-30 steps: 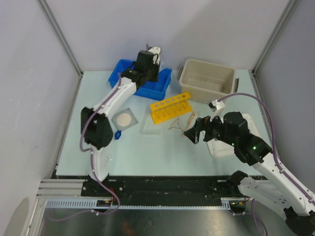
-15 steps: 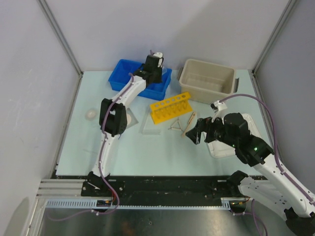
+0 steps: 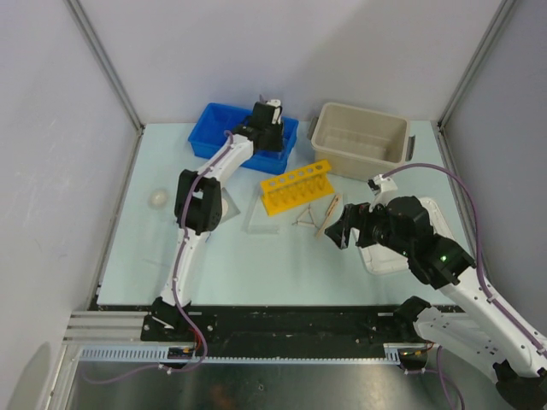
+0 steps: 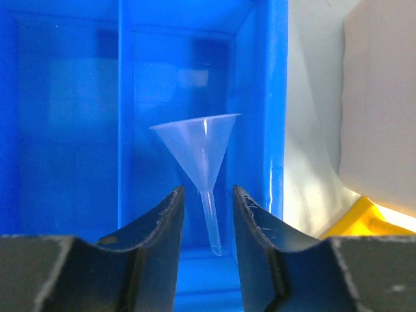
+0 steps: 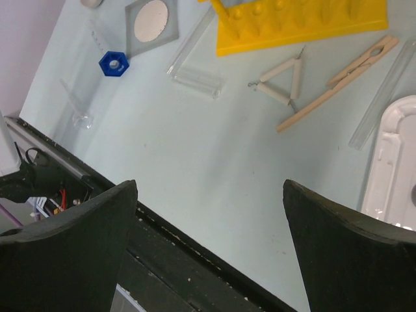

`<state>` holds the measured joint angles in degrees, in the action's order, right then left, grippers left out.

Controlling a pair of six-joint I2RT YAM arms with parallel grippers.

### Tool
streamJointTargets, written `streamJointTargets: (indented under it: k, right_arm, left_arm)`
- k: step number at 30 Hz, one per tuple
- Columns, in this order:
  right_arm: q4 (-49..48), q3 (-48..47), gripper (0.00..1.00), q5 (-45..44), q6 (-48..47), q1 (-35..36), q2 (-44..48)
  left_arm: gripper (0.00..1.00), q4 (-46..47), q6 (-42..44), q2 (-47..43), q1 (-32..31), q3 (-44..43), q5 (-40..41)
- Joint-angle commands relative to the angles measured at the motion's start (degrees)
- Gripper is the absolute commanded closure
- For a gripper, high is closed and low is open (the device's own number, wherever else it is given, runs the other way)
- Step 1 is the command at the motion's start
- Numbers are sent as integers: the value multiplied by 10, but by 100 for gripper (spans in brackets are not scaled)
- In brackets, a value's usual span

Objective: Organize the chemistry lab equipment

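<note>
My left gripper [image 3: 267,115] hangs over the blue divided bin [image 3: 209,137], nose down into its right compartment. In the left wrist view the clear funnel [image 4: 198,140] rests inside that compartment, its stem between my left gripper [image 4: 208,190] jaws with a gap on both sides; the jaws are open. My right gripper [image 3: 335,229] is wide open and empty above the table, just right of the wooden clamp stick [image 3: 329,213] and wire triangle [image 3: 303,220]. The yellow holed rack [image 3: 296,187] lies beyond them. The right wrist view shows the gauze square [image 5: 151,18] and blue piece [image 5: 114,63].
A beige tub [image 3: 359,141] stands at the back right, its white lid [image 3: 385,256] under the right arm. A clear flat piece [image 3: 261,218] lies left of the rack, a small pale round thing [image 3: 157,198] at far left. A clear tube [image 5: 78,107] lies near the front edge.
The left gripper has opened and let go of the funnel in the bin. The left arm's elbow swung right, now covering the gauze. The right arm barely moved.
</note>
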<state>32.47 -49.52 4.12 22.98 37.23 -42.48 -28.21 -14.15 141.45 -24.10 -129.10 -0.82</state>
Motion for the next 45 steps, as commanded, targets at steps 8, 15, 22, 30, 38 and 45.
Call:
streamJointTargets:
  k: [8, 15, 22, 30, 38, 45]
  right_arm:
    - [12, -12, 1, -17, 35, -10, -12]
    - [47, -12, 0, -110, 73, -16, -29]
    - [66, -4, 1, -117, 75, -29, -68]
    - [11, 27, 2, -74, 90, -31, -103]
    - [-25, 37, 5, -24, 103, -25, -126]
    - [-11, 40, 5, -38, 98, -23, -106]
  left_arm:
    - [54, 7, -10, -174, 4, 91, -44]
    - [53, 7, -13, -347, 5, 258, -61]
    - [51, 7, -20, -546, 1, 509, -96]
    - [49, 7, -82, -749, 23, 714, -21]
    - [33, 7, -231, -836, 166, 816, 33]
    - [24, 7, -296, -778, 281, 838, 1]
